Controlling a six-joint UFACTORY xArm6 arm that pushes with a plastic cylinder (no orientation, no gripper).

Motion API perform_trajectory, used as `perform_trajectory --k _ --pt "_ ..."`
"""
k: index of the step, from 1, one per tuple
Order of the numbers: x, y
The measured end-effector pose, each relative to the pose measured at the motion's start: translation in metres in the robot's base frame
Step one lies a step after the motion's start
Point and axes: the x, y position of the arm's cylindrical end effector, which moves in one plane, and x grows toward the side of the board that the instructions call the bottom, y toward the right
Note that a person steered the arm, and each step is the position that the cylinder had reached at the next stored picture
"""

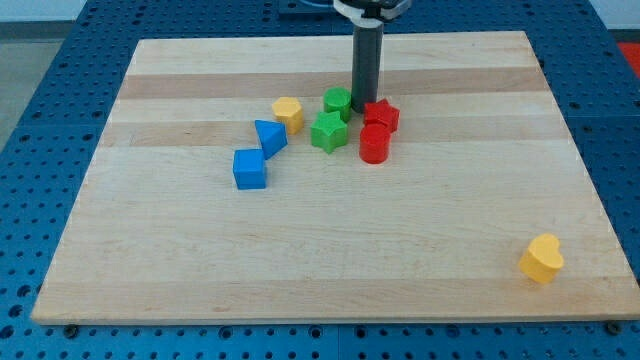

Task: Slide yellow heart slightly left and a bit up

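Observation:
The yellow heart (pixel 542 258) lies alone near the wooden board's bottom right corner. My tip (pixel 362 109) is far from it, up in the cluster at the view's top centre. It stands between a green block (pixel 338 102) on its left and a red star (pixel 381 116) on its right, close to both. The red star stands between the tip and the heart.
Around the tip lie a green star (pixel 328 131), a red cylinder (pixel 374 144), a yellow hexagon-like block (pixel 288 112), a blue triangular block (pixel 269 136) and a blue cube (pixel 250 169). The board's edge (pixel 330 320) runs along the view's bottom.

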Motion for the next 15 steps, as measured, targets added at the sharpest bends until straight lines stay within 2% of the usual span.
perform_trajectory --k 4,12,14,15 --pt "0.053 0.009" --pt "0.155 0.11" --pt "0.162 0.114" --pt "0.138 0.104"
